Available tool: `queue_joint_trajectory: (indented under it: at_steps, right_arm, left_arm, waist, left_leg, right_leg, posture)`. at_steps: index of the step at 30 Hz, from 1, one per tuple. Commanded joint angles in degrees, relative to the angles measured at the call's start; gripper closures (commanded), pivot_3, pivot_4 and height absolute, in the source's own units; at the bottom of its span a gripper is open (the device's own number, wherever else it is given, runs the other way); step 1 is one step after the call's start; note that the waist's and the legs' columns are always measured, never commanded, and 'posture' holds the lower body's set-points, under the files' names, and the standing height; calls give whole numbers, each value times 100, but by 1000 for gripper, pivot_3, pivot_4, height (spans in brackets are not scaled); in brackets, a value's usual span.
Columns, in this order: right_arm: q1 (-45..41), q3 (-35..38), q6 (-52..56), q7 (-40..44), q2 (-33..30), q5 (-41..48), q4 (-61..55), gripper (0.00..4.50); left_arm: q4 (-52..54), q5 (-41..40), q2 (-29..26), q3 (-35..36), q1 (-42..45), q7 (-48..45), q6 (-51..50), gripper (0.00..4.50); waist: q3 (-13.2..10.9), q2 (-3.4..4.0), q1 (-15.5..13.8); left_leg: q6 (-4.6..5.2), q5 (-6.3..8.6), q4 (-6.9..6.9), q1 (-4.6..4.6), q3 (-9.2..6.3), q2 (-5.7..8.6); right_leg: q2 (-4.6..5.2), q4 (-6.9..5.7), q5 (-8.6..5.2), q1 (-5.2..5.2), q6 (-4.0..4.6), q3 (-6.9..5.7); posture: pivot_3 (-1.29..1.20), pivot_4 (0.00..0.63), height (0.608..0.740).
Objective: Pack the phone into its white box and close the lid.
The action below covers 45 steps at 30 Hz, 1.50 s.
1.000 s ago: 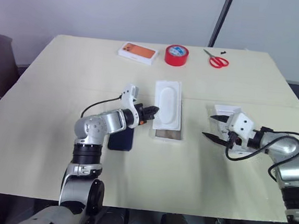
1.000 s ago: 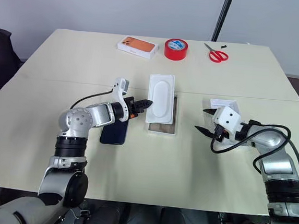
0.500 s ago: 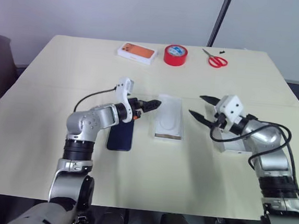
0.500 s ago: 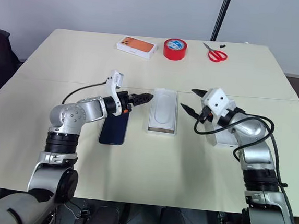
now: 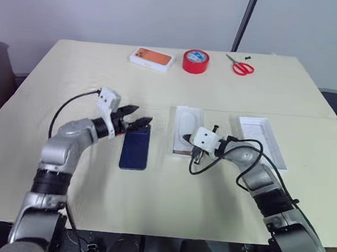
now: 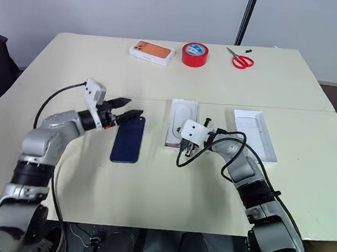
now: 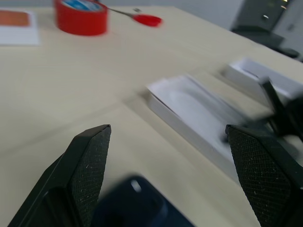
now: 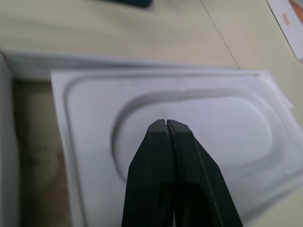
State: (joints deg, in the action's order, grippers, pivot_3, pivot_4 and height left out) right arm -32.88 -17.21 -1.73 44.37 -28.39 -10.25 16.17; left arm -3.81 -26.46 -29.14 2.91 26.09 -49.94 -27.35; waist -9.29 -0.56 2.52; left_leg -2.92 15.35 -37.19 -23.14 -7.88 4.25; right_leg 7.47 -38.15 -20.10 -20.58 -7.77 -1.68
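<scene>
The phone (image 5: 135, 148) lies flat on the table, dark back up. My left gripper (image 5: 134, 121) hovers open just over its far end, with nothing between the fingers (image 7: 90, 165). The white box (image 5: 181, 153) sits to the phone's right, with a strip of brown floor (image 8: 33, 142) showing at its near end. A white insert (image 5: 187, 125) with an oval recess lies in it. My right gripper (image 8: 166, 122) is shut and empty, its tips just above the insert at the box's near end. The lid (image 5: 261, 140) lies further right, white inside up.
Along the table's far edge are an orange-topped white box (image 5: 152, 58), a red tape roll (image 5: 195, 60) and red scissors (image 5: 240, 66). A black pole (image 5: 244, 20) rises behind the table. Cables trail from both wrists.
My left gripper let go of the insert, opened and swung left to the phone's far end. My right gripper swung left from the lid to the box and shut. The view has barely shifted.
</scene>
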Motion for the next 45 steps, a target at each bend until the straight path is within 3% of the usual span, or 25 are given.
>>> queue_joint_trajectory:
  at_steps: [1,12,24,28,32,37,41,45]
  right_arm:
    - [81,-57,333,604,-45,302,-276,4444]
    - [122,-54,938,1735,-184,887,-960,4444]
    - [-419,314,569,1122,-78,849,-305,4444]
    - [-696,-35,-38,271,20,-18,650,4444]
    - [-711,-621,-518,44,44,-788,1063,4444]
    - [-812,-329,-450,21,251,-462,841,4444]
    - [-998,154,-212,-17,491,101,441,4444]
    - [-1001,287,190,392,760,764,-416,4444]
  left_arm:
    - [236,346,-371,-165,-184,-466,627,428]
    - [156,482,-123,-139,-176,-190,916,428]
    - [335,250,-179,28,-203,-178,606,428]
    - [303,278,-220,22,-198,-132,643,428]
    - [284,220,-476,204,-510,-126,414,428]
    - [429,-352,-892,672,-860,-103,-715,428]
    - [412,-756,-919,1059,-828,93,-1353,428]
    - [488,-1343,-999,1242,-751,390,-2656,428]
  waist:
    - [1,1,2]
    - [1,1,9]
    - [0,2,8]
    - [1,1,6]
    - [4,7,63]
    - [4,7,144]
    - [3,9,142]
    - [3,9,138]
  left_leg:
    - [-1,0,1,4,-1,-2]
    - [0,0,1,5,-2,0]
    - [0,0,2,5,-2,-2]
    - [0,0,1,5,-2,-1]
    - [-1,0,6,5,0,-2]
    - [-3,-2,11,22,-2,-9]
    - [-4,-2,10,20,-4,-9]
    - [-4,-2,8,16,-6,-8]
  right_leg:
    - [-2,0,0,4,0,0]
    - [-1,1,0,5,0,0]
    - [-3,-1,0,3,0,0]
    - [-2,-1,0,3,0,0]
    - [-2,-2,0,-2,0,3]
    - [-10,-8,0,9,1,6]
    - [-9,-9,0,8,1,7]
    - [-8,-7,0,6,1,7]
  posture:
    - [0,150,740]
    - [0,150,740]
    - [0,150,740]
    - [0,150,740]
    - [0,150,740]
    - [0,150,740]
    - [0,150,740]
    - [0,150,740]
